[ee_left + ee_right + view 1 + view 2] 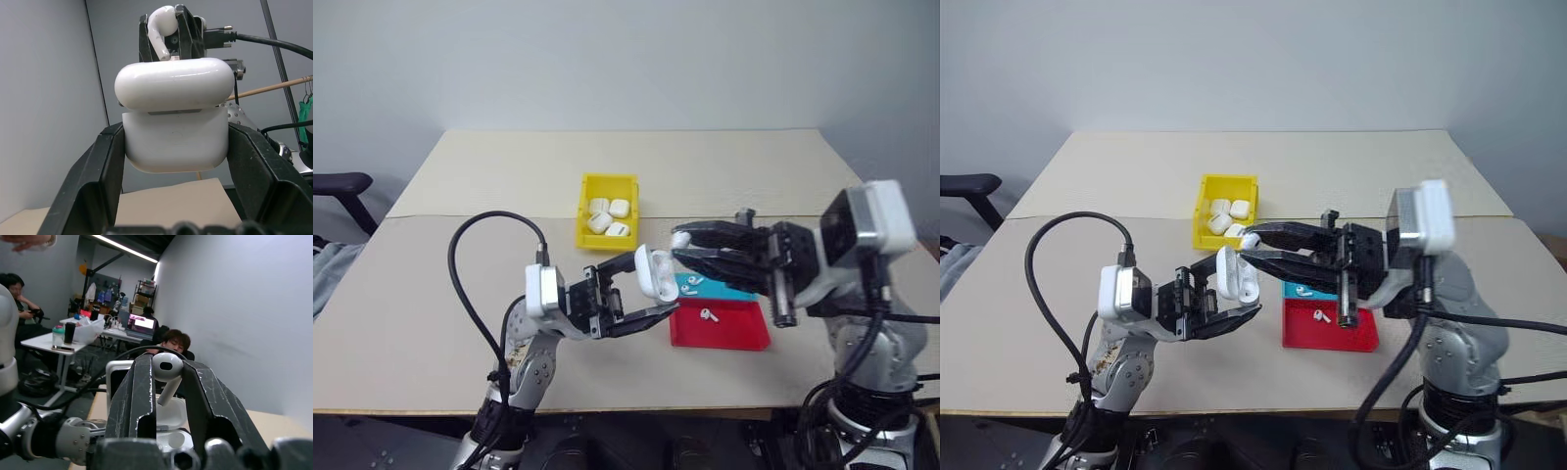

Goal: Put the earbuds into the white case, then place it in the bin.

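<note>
We hold the open white case (656, 273) clamped in the left hand (641, 289), raised above the counter (431, 294), lid tipped back. The right hand (166, 382) pinches one earbud (166, 372) just beside the case mouth. Best to line the stem over the socket, lower slowly, then let go. Case and bud are glossy, rounded plastic, likely slippery. More earbuds (706, 314) lie in the red and teal trays; the yellow bin (588, 186) sits farther back.
</note>
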`<act>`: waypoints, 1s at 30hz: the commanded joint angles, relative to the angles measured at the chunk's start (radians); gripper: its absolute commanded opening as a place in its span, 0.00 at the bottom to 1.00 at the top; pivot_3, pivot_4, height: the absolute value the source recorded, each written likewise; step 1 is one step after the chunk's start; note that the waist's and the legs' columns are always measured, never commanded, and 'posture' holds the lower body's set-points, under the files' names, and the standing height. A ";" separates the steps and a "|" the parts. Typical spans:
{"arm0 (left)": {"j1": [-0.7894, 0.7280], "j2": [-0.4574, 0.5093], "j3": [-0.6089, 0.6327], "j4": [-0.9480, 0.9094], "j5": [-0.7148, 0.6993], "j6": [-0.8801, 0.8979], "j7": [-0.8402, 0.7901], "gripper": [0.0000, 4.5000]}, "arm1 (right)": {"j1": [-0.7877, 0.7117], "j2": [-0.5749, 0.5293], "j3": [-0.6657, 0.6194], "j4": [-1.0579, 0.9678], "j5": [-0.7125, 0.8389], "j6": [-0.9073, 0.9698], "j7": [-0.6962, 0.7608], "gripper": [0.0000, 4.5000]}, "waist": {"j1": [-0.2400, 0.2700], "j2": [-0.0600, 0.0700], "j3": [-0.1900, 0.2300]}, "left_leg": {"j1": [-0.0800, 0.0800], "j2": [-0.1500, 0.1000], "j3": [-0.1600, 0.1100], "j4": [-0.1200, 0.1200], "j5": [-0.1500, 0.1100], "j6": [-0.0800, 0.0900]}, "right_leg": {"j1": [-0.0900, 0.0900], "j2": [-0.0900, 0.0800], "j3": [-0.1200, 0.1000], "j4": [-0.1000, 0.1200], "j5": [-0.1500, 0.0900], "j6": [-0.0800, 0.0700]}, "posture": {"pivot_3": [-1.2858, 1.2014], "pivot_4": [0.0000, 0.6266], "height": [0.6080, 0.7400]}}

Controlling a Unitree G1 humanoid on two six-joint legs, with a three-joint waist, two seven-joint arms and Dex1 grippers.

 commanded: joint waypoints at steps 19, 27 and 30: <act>0.006 0.011 0.011 -0.059 0.011 0.004 0.013 0.63 | 0.012 -0.017 0.127 0.109 -0.143 -0.276 0.059 0.14 | 0.002 0.000 0.000 | 0.000 0.000 0.000 0.000 0.000 0.000 | 0.000 0.000 0.000 0.000 0.000 0.000 | 0.52 0.24 1.00; 0.005 0.004 0.015 -0.053 0.014 -0.006 0.011 0.63 | 0.023 -0.040 0.156 0.125 -0.178 -0.313 0.078 0.62 | 0.002 0.000 0.000 | 0.000 0.000 0.000 0.000 0.000 0.000 | 0.000 0.000 0.000 0.000 0.000 0.000 | 0.52 0.24 1.00; 0.006 0.000 0.019 -0.052 0.019 -0.006 0.012 0.63 | 0.023 -0.046 0.162 0.133 -0.188 -0.326 0.081 0.62 | 0.003 0.000 0.000 | 0.000 0.000 0.000 0.000 0.000 0.000 | 0.000 0.000 0.000 0.000 0.000 0.000 | 0.52 0.24 1.00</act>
